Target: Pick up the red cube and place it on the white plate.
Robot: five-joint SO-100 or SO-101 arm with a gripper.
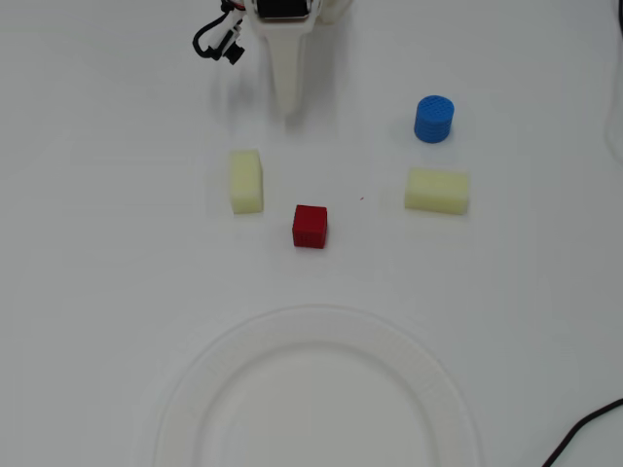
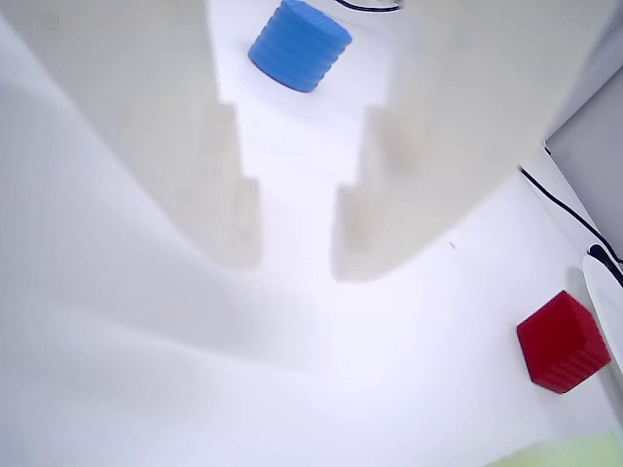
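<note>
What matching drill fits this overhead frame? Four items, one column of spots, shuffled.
1. red cube
2. blue cylinder
3. white plate
4. gripper

A. bottom of the overhead view, cut off by the edge
B. top centre, holding nothing
C. centre, between the two pale yellow blocks
D. upper right, just above a yellow block

Pairs: 1-C, 2-D, 3-A, 4-B

Overhead view: fixed high, looking straight down on the white table (image 1: 97, 243), arm base at the top edge, white plate (image 1: 321, 326) cut off at the bottom. Wrist view: riding on the arm, low and close, peering out between the gripper (image 2: 297, 263) fingers across the tabletop. Shared by both: red cube (image 1: 310, 226) (image 2: 563, 341) and blue cylinder (image 1: 433, 118) (image 2: 300, 45).
</note>
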